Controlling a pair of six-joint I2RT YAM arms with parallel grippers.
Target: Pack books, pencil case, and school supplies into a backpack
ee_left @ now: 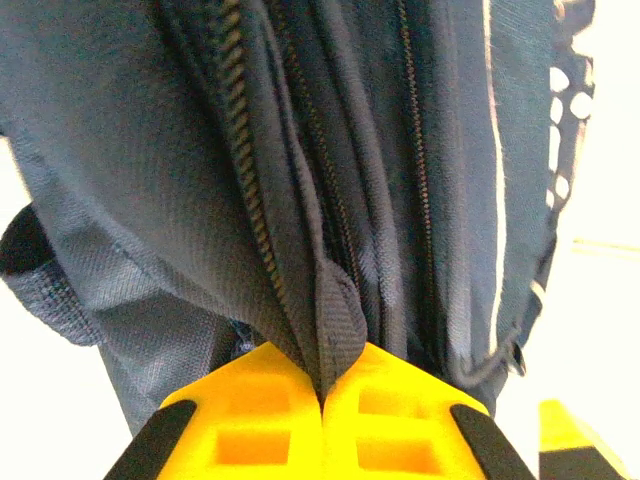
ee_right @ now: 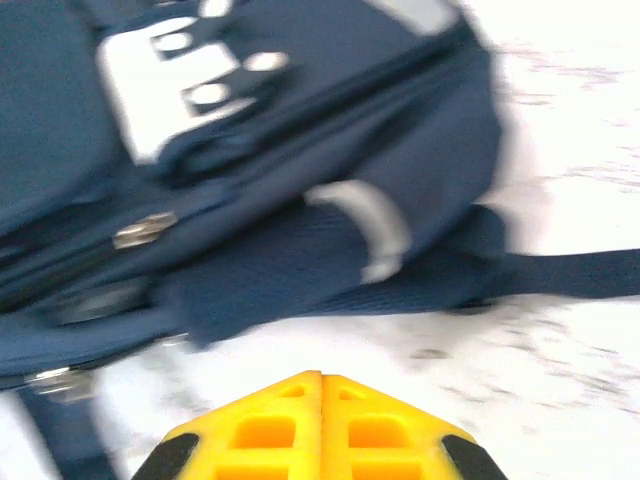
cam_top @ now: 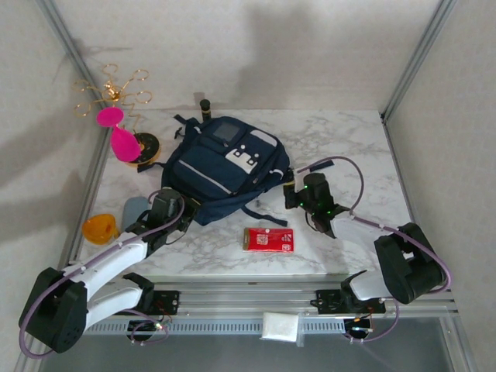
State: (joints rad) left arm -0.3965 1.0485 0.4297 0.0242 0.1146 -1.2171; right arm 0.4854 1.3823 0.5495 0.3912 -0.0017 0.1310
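Backpack (cam_top: 225, 167) lies mid-way across the marble table (cam_top: 349, 147). Left gripper (ee_left: 322, 400) pinches a fabric pull tab (ee_left: 335, 320) at its near-left edge. Right gripper (ee_right: 320, 385) hovers beside its right side, jaws closed on nothing. Opening step, apparently; next, the tab needs drawing along the zip (ee_left: 250, 170).

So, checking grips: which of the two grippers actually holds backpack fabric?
The left gripper: its shut jaws pinch a dark webbing loop on the backpack. The right gripper is shut on nothing, just short of it.

Walls (cam_top: 271, 46): pale grey around you, soft shadows.
Table (cam_top: 341, 139): white marble top.
Frame (cam_top: 416, 58): aluminium posts at your corners.
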